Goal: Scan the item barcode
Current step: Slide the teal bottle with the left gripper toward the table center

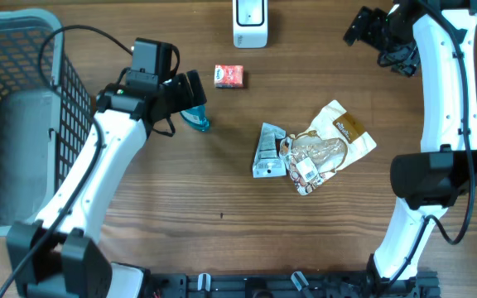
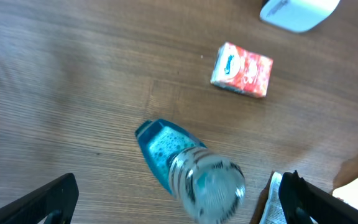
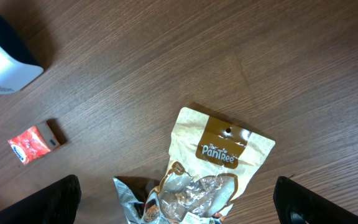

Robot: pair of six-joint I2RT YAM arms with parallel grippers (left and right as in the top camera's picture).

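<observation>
**Barcode scan: hazards and legible markings**

We take the blue bottle (image 2: 178, 163) as the likely item. It sits on the wooden table (image 1: 139, 240), directly under the left gripper (image 1: 187, 89), which hangs fully open and holds nothing. The right gripper (image 1: 367, 27) is also wide open and empty, well away near the far edge.

Hazards:
- The bottle looks round and slick, so closing jaws may squeeze it sideways or set it rolling.
- No barcode shows on it, so the first presentation to the scanner (image 1: 249, 21) may fail.

Markings: the snack bag (image 3: 219, 155) reads "The PanTree". The red packet (image 1: 229, 75) carries a blue oval logo, which is illegible. The silver pouch (image 1: 268, 151) has print too small to read.
</observation>
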